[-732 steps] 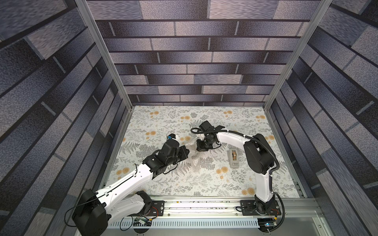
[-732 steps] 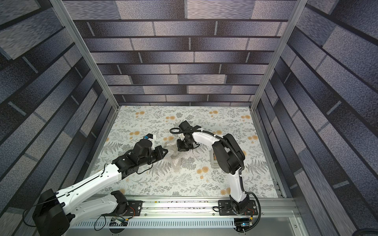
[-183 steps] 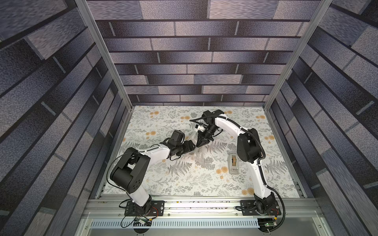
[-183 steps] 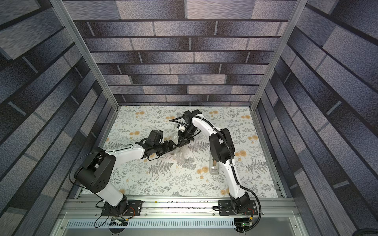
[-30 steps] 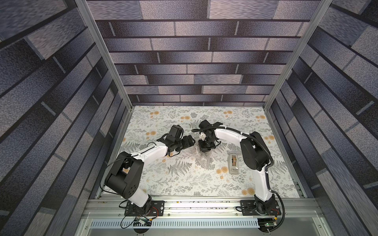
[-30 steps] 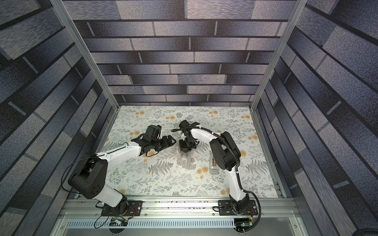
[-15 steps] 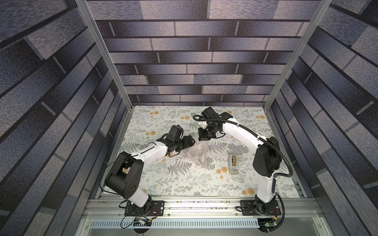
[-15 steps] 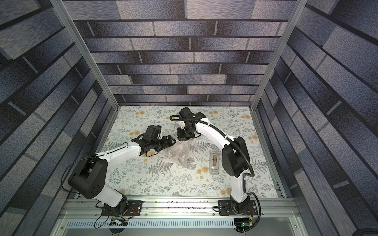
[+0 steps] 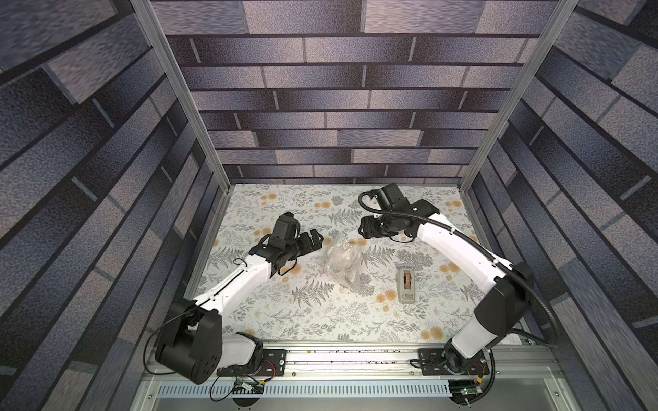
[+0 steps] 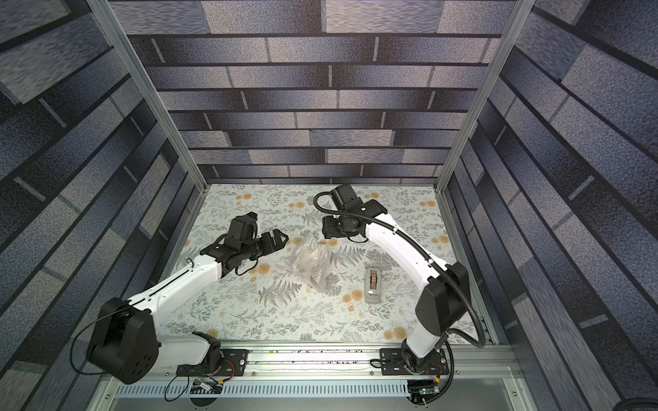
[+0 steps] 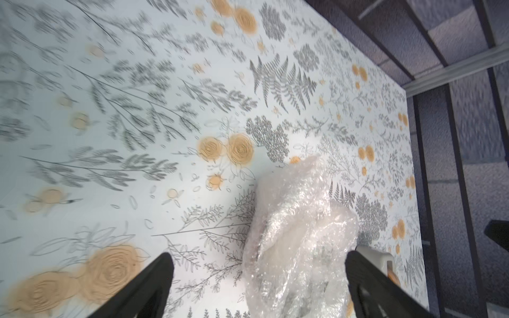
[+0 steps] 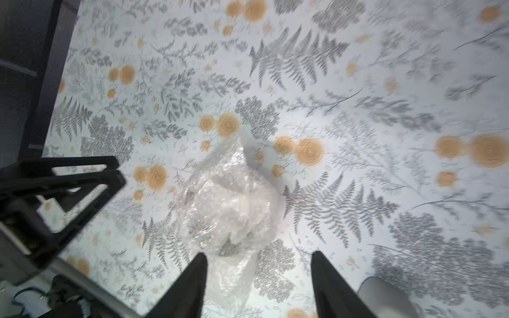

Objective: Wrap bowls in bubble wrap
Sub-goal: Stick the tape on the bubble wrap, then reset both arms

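Note:
The bubble wrap (image 9: 341, 261) (image 10: 311, 261) lies crumpled into a clear, shiny bundle on the floral table, with nothing holding it. The bowl is hidden; only faint dark patches show through the wrap (image 12: 228, 209). My left gripper (image 9: 315, 239) (image 10: 279, 237) hovers just left of the bundle, open wide and empty. In the left wrist view the wrap (image 11: 297, 234) fills much of the gap of that gripper (image 11: 257, 256) without touching either finger. My right gripper (image 9: 362, 230) (image 10: 325, 227) stands open on the bundle's far right, apart from it, and empty (image 12: 259, 254).
A grey tape dispenser (image 9: 406, 284) (image 10: 372, 284) with a tan roll lies right of the bundle. It shows at the edge of both wrist views (image 11: 382, 258) (image 12: 385, 297). Walls and metal posts ring the floral table (image 9: 320, 320).
My right gripper, shut over the bundle a second ago, has pulled back toward the far side and opened. My left gripper has opened wider. The bundle now lies free.

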Available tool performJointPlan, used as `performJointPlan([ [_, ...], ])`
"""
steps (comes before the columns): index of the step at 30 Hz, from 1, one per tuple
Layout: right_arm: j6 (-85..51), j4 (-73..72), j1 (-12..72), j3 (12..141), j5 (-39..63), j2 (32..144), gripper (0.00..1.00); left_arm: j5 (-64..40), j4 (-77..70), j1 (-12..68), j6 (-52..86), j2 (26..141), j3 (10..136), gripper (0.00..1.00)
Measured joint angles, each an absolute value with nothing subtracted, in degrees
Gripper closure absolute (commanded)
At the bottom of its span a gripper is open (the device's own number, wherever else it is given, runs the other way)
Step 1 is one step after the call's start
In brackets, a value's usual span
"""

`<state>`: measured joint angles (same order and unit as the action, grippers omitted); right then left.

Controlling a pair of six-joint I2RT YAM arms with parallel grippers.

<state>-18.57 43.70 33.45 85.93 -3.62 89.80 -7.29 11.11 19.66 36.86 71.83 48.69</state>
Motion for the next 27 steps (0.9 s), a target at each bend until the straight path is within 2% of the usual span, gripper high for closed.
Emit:
performJointPlan([
  [4, -15.33, 31.46, 29.61, 72.73, -19.59, 78.65, 0.19, 2.55, 10.50, 14.68, 33.26, 62.72, 44.86, 0.00],
  [6, -11.14, 21.85, 27.86, 63.16, -26.35, 74.65, 0.14, 7.20, 8.01, 12.56, 30.52, 59.11, 40.10, 0.00],
  [12, -3.66, -1.08, 23.38, 36.99, -36.80, 73.06, 0.13, 20.43, -6.70, 11.46, 21.06, 52.95, 21.80, 0.00],
  [18, -0.71, -26.41, 16.08, 20.10, -37.23, 74.39, 0.16, 23.77, -24.91, 6.61, 12.91, 55.02, 13.19, 0.00],
  [24, 2.42, -48.49, 11.49, 15.92, -30.81, 83.53, 0.19, 21.65, -43.35, 2.13, 8.91, 72.01, 12.34, 0.00],
  [25, 2.46, -50.06, 10.61, 15.88, -29.45, 84.64, 0.07, 21.32, -45.47, 2.09, 8.05, 74.15, 12.45, 0.00],
  [27, 2.42, -53.47, 9.13, 15.49, -26.96, 85.62, 0.01, 20.99, -48.62, 1.78, 6.79, 77.56, 13.23, 0.00],
])
